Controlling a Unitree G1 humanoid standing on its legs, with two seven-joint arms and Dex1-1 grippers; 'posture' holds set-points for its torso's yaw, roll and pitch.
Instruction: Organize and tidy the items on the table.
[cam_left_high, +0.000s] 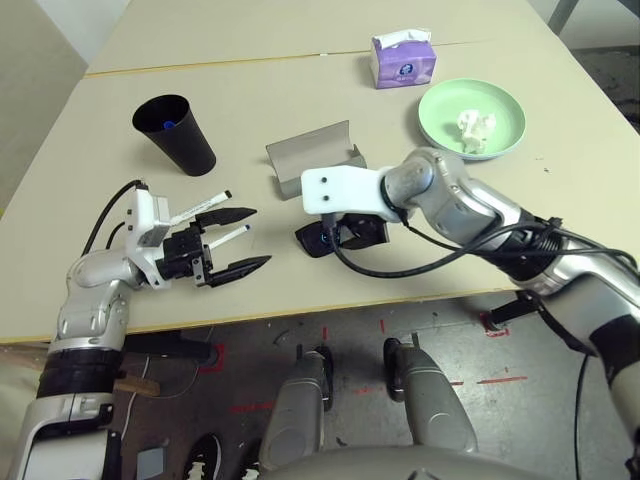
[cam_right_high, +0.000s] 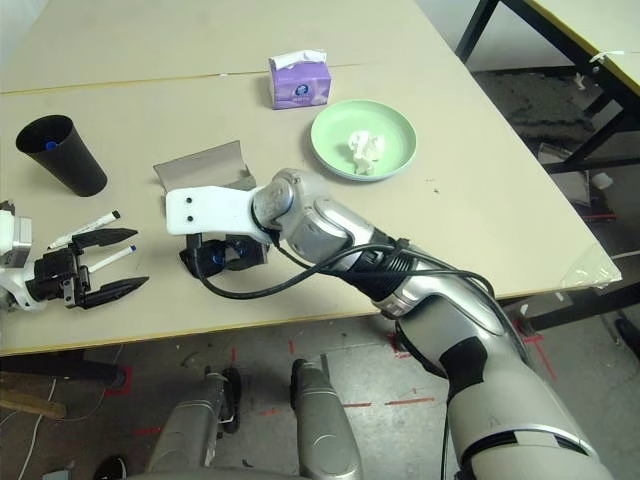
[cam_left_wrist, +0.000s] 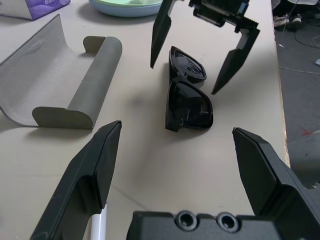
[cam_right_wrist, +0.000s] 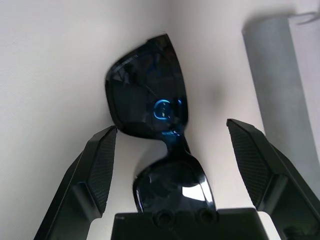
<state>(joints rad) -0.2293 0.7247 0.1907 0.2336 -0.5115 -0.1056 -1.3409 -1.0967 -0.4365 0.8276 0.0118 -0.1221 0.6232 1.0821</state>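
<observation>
We have the right claw (cam_right_wrist: 172, 125) spread wide over the black sunglasses (cam_right_wrist: 160, 105), beside the open grey glasses case (cam_left_wrist: 95, 75); closing off-centre, we could pinch one glossy lens and let them slip or twist

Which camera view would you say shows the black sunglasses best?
The right wrist view: both lenses of the sunglasses show from above. The left wrist view has them whole but at a slant; in both eye views the right arm partly covers them.
</observation>
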